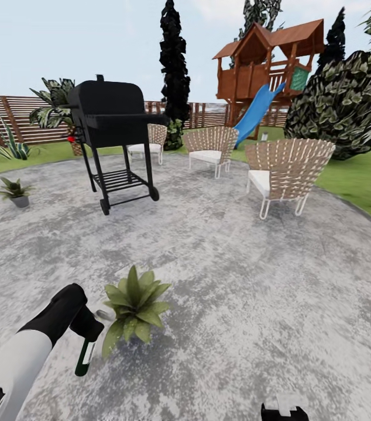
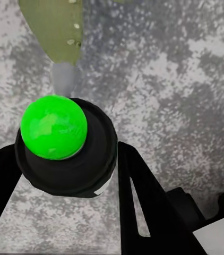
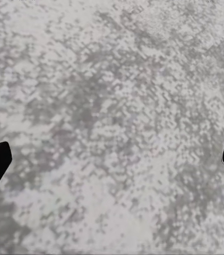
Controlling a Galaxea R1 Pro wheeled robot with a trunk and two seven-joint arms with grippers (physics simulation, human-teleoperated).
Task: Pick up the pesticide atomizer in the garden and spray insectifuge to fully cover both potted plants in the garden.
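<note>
The left end effector (image 1: 86, 342) is pinching the pesticide atomizer (image 1: 85, 355), a slim dark bottle that hangs from its fingers just beside the broad-leaved potted plant (image 1: 134, 304) on the mottled grey patio (image 1: 238, 280). Through the left wrist view the atomizer's top (image 2: 53, 126) glows bright green between the two black fingers (image 2: 144, 196), with a leaf (image 2: 56, 29) of the plant right ahead of it. The right end effector (image 3: 112, 159) is spread wide and holds nothing, hovering over bare paving.

The second, spikier potted plant (image 1: 14, 191) sits well apart, near the patio's far left edge, to the left of the black grill (image 1: 112, 126).

From here I would worry about aim: the bottle looks tilted downward and off to the plant's side, so spray may hit paving or wet only the nearest leaves, leaving cover patchy. The grip is at the cap end, so a quick swing could let the bottle slip. Rolling towards the far plant, the base might clip this pot.
</note>
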